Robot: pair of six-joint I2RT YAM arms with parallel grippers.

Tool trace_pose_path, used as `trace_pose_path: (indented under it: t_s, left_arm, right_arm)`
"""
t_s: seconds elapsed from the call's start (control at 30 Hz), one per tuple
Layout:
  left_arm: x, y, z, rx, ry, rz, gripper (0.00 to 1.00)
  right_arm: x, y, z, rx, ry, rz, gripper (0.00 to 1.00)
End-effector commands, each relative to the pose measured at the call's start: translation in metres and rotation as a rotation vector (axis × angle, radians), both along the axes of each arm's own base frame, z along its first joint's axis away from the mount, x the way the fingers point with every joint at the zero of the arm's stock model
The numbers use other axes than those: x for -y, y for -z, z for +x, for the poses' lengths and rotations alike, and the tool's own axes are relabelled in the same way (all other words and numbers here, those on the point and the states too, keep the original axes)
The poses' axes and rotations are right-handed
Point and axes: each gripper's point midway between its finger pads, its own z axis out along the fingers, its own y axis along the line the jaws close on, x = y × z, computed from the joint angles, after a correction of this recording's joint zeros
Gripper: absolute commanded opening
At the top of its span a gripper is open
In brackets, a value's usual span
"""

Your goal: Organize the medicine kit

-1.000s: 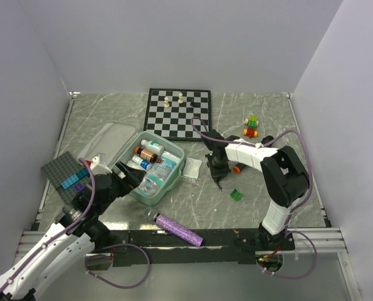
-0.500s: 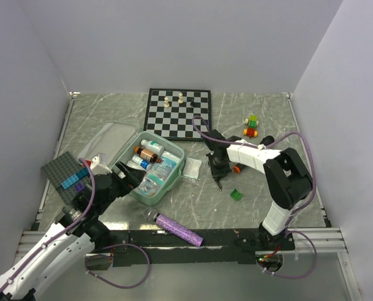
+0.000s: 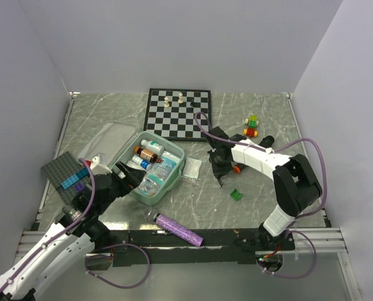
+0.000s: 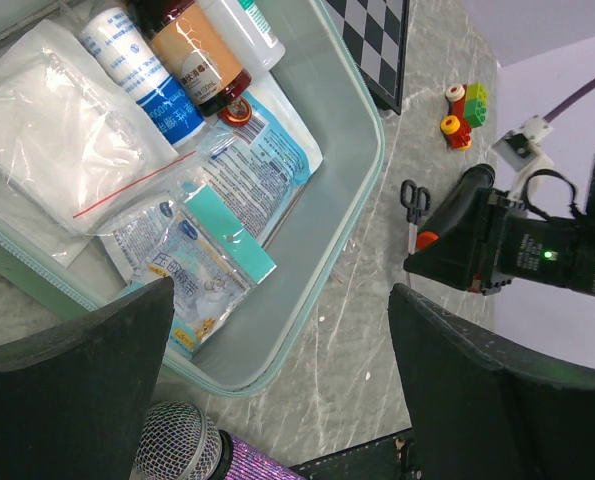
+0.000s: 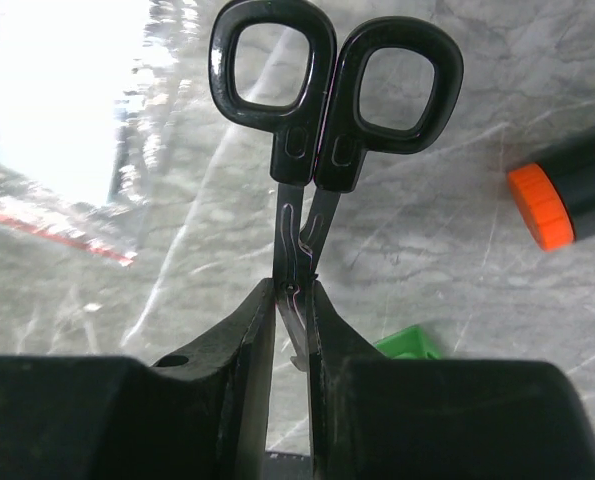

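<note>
Finding the medicine kit (image 3: 180, 164) lying open on the left half of the table (image 3: 199, 200), its lid (image 3: 108, 139) folded back toward the left edge. Holding inside it an amber bottle (image 4: 190, 62), a white bottle with a blue label (image 4: 142, 70), a clear zip bag of white padding (image 4: 62, 130) and several printed sachets (image 4: 192, 265).

Hovering the left gripper (image 4: 282, 290) at the kit's near corner, fingers spread wide and gripping nothing.

Pinching the scissors (image 5: 312, 170) by their closed blades with the right gripper (image 5: 292, 300) near the middle of the table. Pressing the fingers together on the steel, with the black handle loops pointing away from the wrist. Not showing whether the loops are touching the table.

Lying just beside the scissors: a small zip bag (image 5: 57, 130) on the side toward the kit, an orange-capped black marker (image 5: 567, 195) on the other side, and a green block (image 5: 409, 343) closer to the near edge.

Sitting against the far edge, a chessboard (image 3: 177, 114) bearing a few pieces. Sitting toward the far right corner, a cluster of red, yellow and green bricks (image 3: 251, 125). Resting at the left edge, a dark grey studded plate (image 3: 62, 168). Lying along the near edge, a purple glitter microphone (image 3: 177, 229).
</note>
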Motion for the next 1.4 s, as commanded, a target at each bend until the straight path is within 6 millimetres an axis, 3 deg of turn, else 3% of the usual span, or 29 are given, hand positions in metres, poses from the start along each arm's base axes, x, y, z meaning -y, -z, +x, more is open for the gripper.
trace_pose_path:
  t_s: [0.0,0.27,0.37,0.57,0.73,0.93,1.2,1.37]
  left_arm:
    - [0.001,-0.014,0.002,0.034,-0.006,-0.030,0.92]
    - [-0.007,-0.024,0.003,0.054,-0.034,-0.016,0.92]
    - [-0.011,-0.029,0.002,0.064,-0.048,-0.015,0.93]
    - [-0.020,-0.036,0.000,0.077,-0.077,-0.010,0.93]
    - [-0.024,-0.039,-0.003,0.083,-0.093,-0.023,0.93]
    - [-0.036,-0.042,-0.004,0.079,-0.157,-0.035,0.93]
    - [-0.046,-0.045,-0.005,0.094,-0.206,-0.050,0.94]
    - [-0.046,-0.044,-0.006,0.093,-0.203,-0.052,0.93]
  right_arm:
    - [-0.016,-0.054,0.013,0.124,-0.009,0.060,0.02]
    - [-0.061,-0.121,0.022,0.224,-0.072,0.177,0.02]
    - [-0.088,-0.142,0.026,0.244,-0.103,0.246,0.02]
    - [-0.152,-0.165,0.040,0.246,-0.165,0.363,0.02]
    - [-0.202,-0.157,0.042,0.206,-0.243,0.373,0.02]
    - [-0.234,-0.148,0.049,0.163,-0.191,0.451,0.01]
    - [-0.246,-0.114,0.045,0.075,-0.044,0.542,0.02]
    - [-0.241,-0.093,0.041,0.022,0.063,0.577,0.02]
